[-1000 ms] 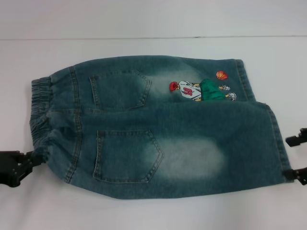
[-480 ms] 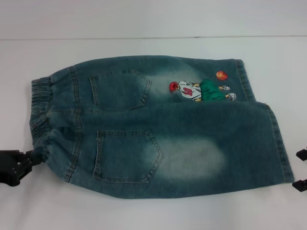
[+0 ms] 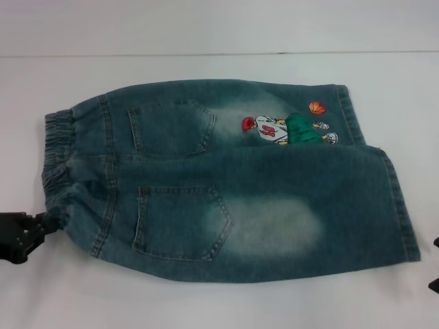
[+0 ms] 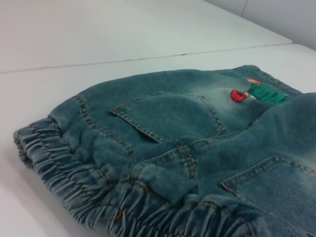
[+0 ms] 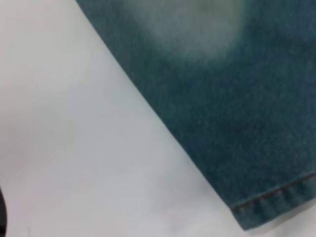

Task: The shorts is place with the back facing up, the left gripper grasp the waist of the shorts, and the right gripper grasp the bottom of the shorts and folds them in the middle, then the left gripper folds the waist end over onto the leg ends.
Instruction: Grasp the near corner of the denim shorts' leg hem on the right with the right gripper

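A plain white surface met another white surface behind. At its left edge the left gripper had its fingers clenched on the gathered waist corner of the shorts, which lay flat, back pockets up. The right gripper was mostly cut off at the right edge, fingers impossible to judge, having drawn back from the bottom of the shorts.
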Controlling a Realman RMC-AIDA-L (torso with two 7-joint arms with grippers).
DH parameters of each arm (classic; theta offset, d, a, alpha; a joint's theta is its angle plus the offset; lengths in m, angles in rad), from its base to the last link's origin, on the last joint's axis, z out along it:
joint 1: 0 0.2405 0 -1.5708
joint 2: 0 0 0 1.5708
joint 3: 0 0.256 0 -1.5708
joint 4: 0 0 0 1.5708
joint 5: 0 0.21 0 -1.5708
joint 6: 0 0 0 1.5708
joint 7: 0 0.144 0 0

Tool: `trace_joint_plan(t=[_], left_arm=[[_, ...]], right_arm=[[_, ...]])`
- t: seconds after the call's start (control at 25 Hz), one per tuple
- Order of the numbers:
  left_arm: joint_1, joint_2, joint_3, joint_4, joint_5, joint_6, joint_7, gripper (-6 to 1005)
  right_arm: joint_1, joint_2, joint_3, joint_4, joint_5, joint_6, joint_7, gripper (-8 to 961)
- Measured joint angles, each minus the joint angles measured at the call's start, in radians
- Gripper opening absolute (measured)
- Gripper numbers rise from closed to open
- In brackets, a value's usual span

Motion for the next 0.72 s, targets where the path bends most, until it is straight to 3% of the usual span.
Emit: trace_joint_plan(t=[0.72], left_arm=[[0.000, 0.000, 0.001, 0.003, 0.001, -0.005, 0.000, 89]], right_arm=[[0.001, 0.011, -0.105, 0.055, 0.026, 0.045, 0.047, 917]])
